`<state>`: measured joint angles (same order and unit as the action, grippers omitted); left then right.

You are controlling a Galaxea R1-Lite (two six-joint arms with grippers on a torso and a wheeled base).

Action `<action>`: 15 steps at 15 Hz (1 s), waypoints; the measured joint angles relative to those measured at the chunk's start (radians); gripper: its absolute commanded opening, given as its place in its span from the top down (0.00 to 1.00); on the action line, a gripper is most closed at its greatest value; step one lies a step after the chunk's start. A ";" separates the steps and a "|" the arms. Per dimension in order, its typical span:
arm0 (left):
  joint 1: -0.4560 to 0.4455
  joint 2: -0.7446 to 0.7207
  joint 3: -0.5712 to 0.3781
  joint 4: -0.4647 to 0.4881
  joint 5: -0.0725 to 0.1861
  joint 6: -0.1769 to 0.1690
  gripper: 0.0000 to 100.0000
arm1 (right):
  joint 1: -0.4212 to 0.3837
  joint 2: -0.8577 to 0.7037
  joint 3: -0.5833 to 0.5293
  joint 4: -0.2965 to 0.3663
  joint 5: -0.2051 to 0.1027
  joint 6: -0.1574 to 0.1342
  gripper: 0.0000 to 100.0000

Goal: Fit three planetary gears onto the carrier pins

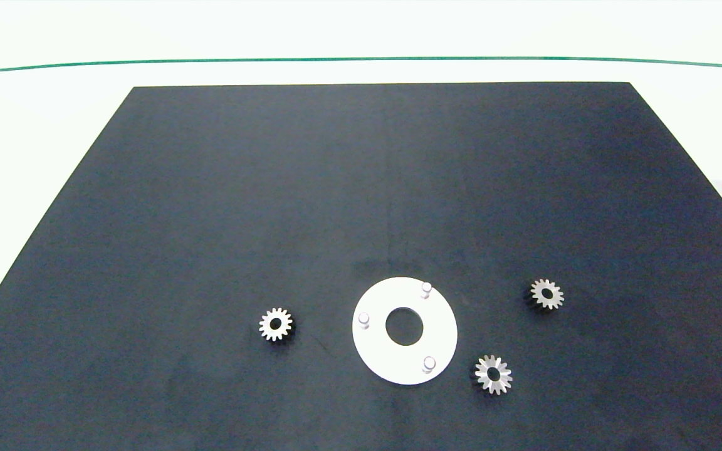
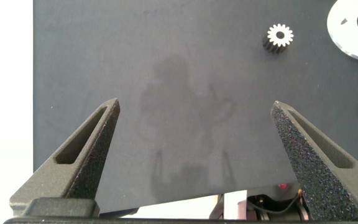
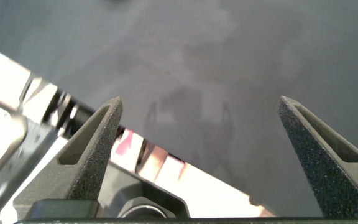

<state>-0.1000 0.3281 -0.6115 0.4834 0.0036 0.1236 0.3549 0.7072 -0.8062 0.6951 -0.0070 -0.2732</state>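
While neither arm reaches into the head view, white disc point(image 1: 405, 357) lying flat on the dark mat point(image 1: 361, 188) that covers the table point(image 1: 22, 156); three carrier pins standing up from it, all bare: one point(image 1: 426, 289) at the disc's far edge, one point(image 1: 363, 319) at its left, one point(image 1: 429, 363) at its near right. Planetary gears all flat on the mat, off the disc: first gear point(image 1: 276, 324) well apart to the left of the disc; second gear point(image 1: 493, 374) just beside the disc's near-right rim, not touching; third gear point(image 1: 547, 294) farther right of the disc, beyond the second. Left gripper point(image 2: 194, 115) hovering over bare mat, jaws spread wide and holding nothing, first gear point(image 2: 279, 37) and a slice of the disc point(image 2: 353, 31) ahead of it. Right gripper point(image 3: 197, 112) over the mat's edge, jaws likewise wide apart and empty.
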 measured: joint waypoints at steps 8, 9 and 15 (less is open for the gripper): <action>0.004 -0.012 -0.003 0.020 -0.002 0.000 0.00 | 0.193 0.316 -0.006 -0.152 -0.062 -0.023 0.00; 0.004 -0.015 -0.003 0.020 -0.002 0.000 0.00 | 0.214 0.348 -0.001 -0.188 -0.072 -0.020 0.00; 0.003 -0.021 -0.004 0.019 -0.002 0.000 0.00 | 0.321 0.474 0.091 -0.440 -0.093 0.010 0.00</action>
<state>-0.0970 0.3068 -0.6153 0.5021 0.0013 0.1234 0.6757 1.1809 -0.7149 0.2549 -0.1000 -0.2630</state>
